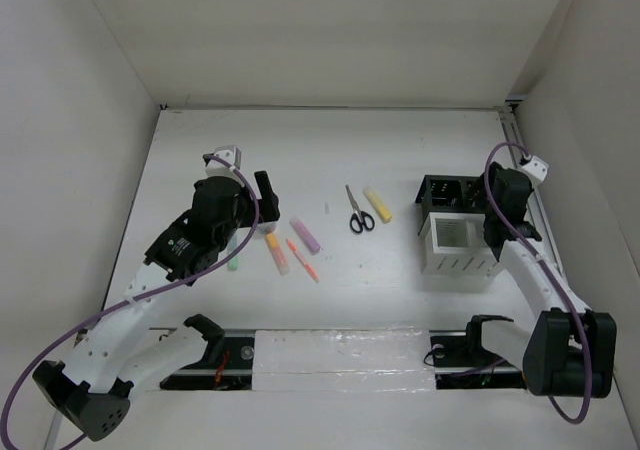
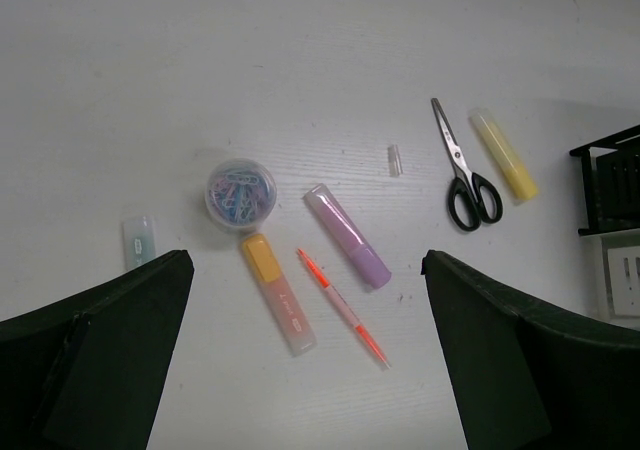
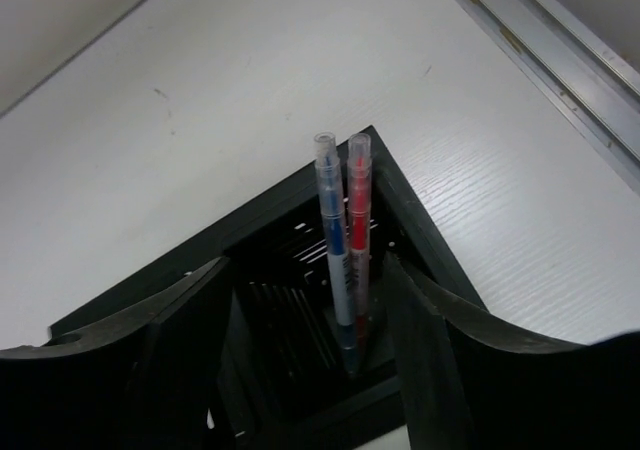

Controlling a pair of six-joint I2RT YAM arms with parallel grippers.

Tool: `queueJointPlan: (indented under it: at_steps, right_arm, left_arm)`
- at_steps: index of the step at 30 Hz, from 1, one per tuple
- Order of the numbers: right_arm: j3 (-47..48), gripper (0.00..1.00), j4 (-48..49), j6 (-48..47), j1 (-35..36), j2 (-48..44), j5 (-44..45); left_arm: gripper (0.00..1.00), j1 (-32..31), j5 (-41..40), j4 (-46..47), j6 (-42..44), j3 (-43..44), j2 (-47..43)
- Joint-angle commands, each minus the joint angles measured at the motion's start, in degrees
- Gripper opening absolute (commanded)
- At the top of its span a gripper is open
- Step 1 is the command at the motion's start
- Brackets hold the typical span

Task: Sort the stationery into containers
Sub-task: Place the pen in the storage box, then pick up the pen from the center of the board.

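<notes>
table (image 2: 300,70): matt, faint wood grain. ahead of left pincer (image 2: 305,260): scissors (image 2: 460,170), shiny metal blades, black plastic handles; tub (image 2: 240,193), clear plastic; purple marker (image 2: 347,236), frosted translucent plastic. inside right pincer (image 3: 305,265): organizer (image 3: 270,215), matt black plastic; blue pen (image 3: 335,250), clear plastic barrel.

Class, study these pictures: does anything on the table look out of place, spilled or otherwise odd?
One thing stands out: a small clear piece, perhaps a loose pen cap, lies by itself on the table between the purple marker and the scissors, attached to nothing. Nothing looks spilled or broken.
</notes>
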Motion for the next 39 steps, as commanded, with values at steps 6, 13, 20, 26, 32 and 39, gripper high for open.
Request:
queueJointPlan:
  at_steps: [6,13,20,26,32,39]
  right_arm:
    - [4.7,0.79,-2.3,0.9,0.0,-10.7,-10.2]
    - [9.1,1.0,-3.0,-0.4,3.2,-15.1,-22.4]
    - [20.3,1.0,-12.0,-11.0,24.6,-3.3,-17.3]
    - [26.1,0.96,-16.2,-14.1,43.3,12.1,-7.9]
    - [30.2,0.85,-18.3,-11.7,56.2,24.9,-2.4]
    - [30.7,0.68,-17.2,-10.5,63.7,30.7,-2.3]
  left_arm:
    - [0.99,-0.1,-0.8,1.7,0.2,-0.5,0.0]
    - [0.99,0.9,-3.1,0.0,-1.5,1.2,2.6]
    - [0.99,6.0,-9.5,-4.5,-9.7,5.3,6.8]
    - [0.99,19.1,-9.5,-4.8,-11.6,3.5,5.4]
    - [0.99,19.1,-14.0,-6.5,-13.3,3.4,3.9]
    - [0.99,19.1,-12.8,-5.9,-12.6,2.9,2.6]
